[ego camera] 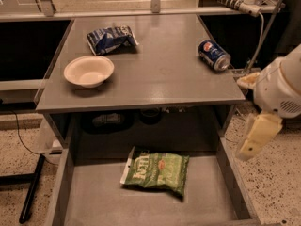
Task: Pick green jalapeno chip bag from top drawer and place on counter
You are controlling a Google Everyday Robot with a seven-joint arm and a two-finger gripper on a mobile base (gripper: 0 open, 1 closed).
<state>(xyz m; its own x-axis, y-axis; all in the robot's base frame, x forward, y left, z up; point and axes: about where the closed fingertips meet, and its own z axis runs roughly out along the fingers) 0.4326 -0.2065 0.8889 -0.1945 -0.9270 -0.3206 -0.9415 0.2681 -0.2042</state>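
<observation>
The green jalapeno chip bag (156, 171) lies flat on the grey floor of the open top drawer (96, 201), near its middle. The grey counter (160, 74) sits above and behind the drawer. My gripper (256, 135) hangs at the right edge of the view, beside the counter's right front corner and outside the drawer's right wall, well apart from the bag. It holds nothing that I can see.
On the counter are a white bowl (89, 71) at the left, a blue and white snack bag (110, 38) behind it, and a blue soda can (214, 55) lying at the right. A white power strip (235, 2) and cable run behind the can. Speckled floor surrounds the unit.
</observation>
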